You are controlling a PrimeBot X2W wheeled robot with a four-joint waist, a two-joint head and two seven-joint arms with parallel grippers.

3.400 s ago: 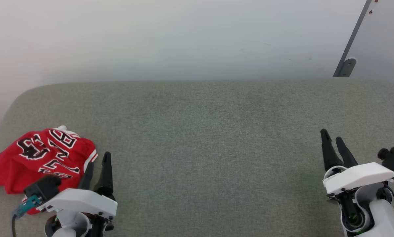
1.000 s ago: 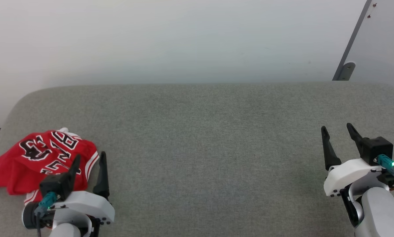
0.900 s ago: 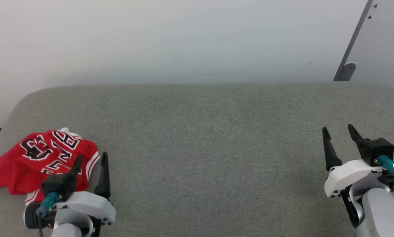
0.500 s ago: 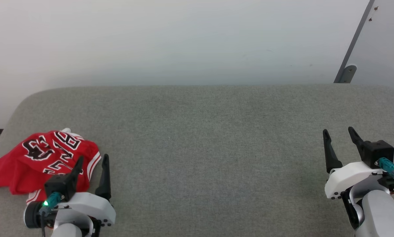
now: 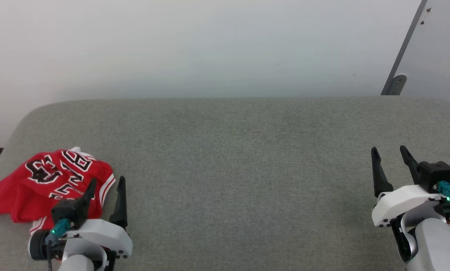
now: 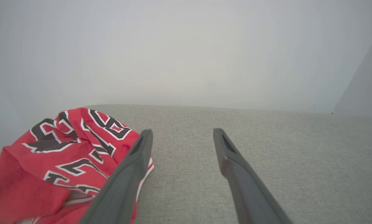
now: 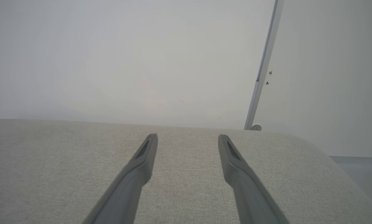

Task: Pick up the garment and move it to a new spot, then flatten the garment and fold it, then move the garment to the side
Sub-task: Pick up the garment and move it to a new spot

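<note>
The garment (image 5: 40, 184) lies crumpled at the near left of the grey cushioned surface (image 5: 240, 169): red cloth with black, white-outlined lettering and striped trim. My left gripper (image 5: 107, 182) stands open just right of it, its left finger over the cloth's near right edge. In the left wrist view the garment (image 6: 58, 161) bunches left of the open left gripper (image 6: 181, 134), with bare surface between the fingers. My right gripper (image 5: 388, 152) is open at the near right, far from the garment, and the right wrist view has the right gripper (image 7: 187, 138) open above bare grey fabric.
A white wall (image 5: 210, 45) rises behind the surface. A grey metal bracket and post (image 5: 396, 81) stand at the back right. The surface's rounded left corner (image 5: 18, 120) drops off near the garment. Its wide middle (image 5: 247, 180) is bare fabric.
The head view has shifted a little, so the camera moved. Over three seconds both grippers rolled at the wrist; in the last second they hold still. The garment has not moved.
</note>
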